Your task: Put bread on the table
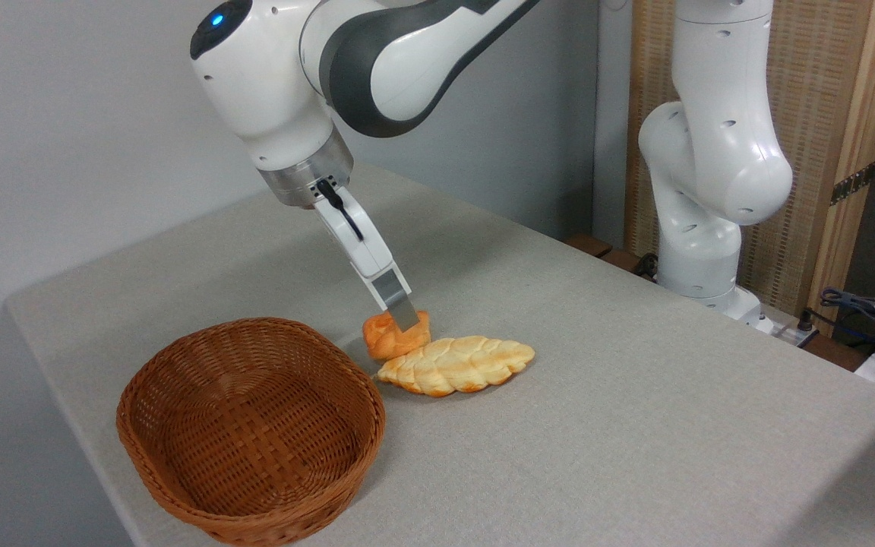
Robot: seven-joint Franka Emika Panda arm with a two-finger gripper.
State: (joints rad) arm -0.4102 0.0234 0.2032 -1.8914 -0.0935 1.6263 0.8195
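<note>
Grey wall behind, the table (635, 425) carries an empty basket (251, 429). The bread (388, 338) sits on the table, touching a braided loaf (456, 365) — the gripper (405, 315) seems poised at it. Placing hasn't begun; next it should grasp the bread and lift straight up.

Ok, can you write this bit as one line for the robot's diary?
fingers: at small orange knotted roll, grip unclear | roll: on grey table, beside pale braided loaf | brown wicker basket: empty
</note>
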